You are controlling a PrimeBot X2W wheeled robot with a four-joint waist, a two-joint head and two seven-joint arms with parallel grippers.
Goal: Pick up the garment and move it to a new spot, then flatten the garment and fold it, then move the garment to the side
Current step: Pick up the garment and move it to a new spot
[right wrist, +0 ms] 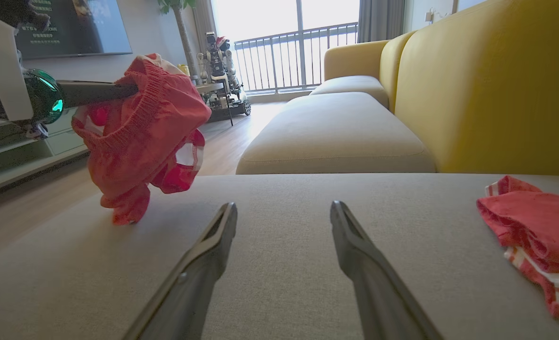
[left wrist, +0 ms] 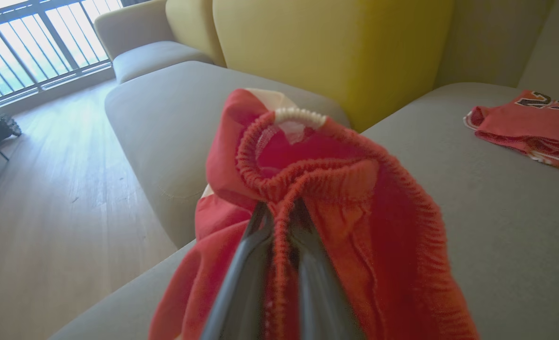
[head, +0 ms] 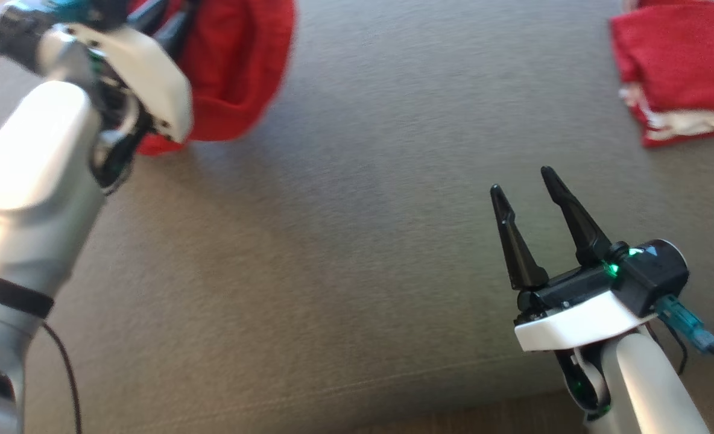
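Grey sofa seat (head: 357, 253), blurred red garment (head: 236, 72) swallowing left fingers (left wrist: 241, 283)

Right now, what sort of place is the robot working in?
Most likely a home living room: a sofa with yellow backrests, a large screen, and a wooden floor leading to a railed balcony window.

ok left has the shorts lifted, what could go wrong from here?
The left gripper pinches just a bunched bit of elastic waistband; the red shorts could slip free mid-move.
They hang crumpled, so they may land wadded and need the open right gripper to spread them.
They hang near the sofa seat's edge; a drop there could slide to the floor.
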